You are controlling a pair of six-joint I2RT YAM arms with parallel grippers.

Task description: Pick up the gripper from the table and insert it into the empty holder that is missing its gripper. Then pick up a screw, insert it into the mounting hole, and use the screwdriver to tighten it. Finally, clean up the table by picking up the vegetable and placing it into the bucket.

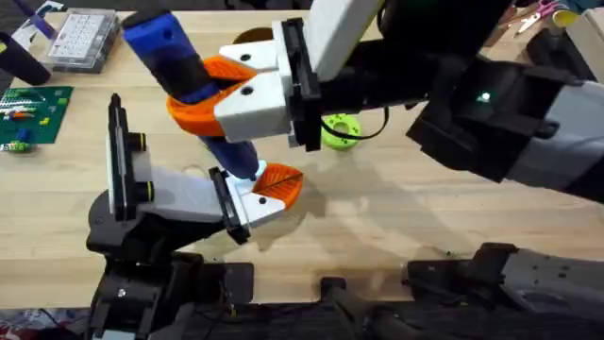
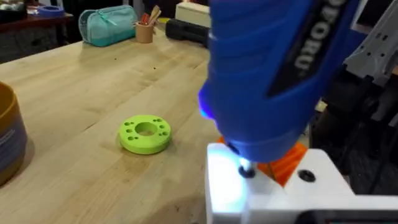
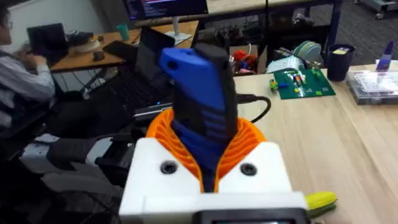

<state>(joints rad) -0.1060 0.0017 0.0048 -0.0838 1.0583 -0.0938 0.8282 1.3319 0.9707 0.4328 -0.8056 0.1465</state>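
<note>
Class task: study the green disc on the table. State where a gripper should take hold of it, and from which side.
Grip the green disc across its outer rim, coming straight down from above. It lies flat on the table, so opposite sides of the rim are free, while its broad faces are not. The round wall probably suits any approach angle.

So the screwdriver (image 1: 175, 57) is bright blue with darker ribbing on the grip, white lettering down the side. Right gripper (image 1: 212, 99) is white with orange ribbed pads, the left gripper (image 1: 274, 189) too. Green disc (image 2: 145, 134) is lime with little holes. Bucket (image 2: 9, 134) orange-brown, table (image 1: 406, 217) pale wood grain, circuit board (image 1: 33, 113) green.
</note>
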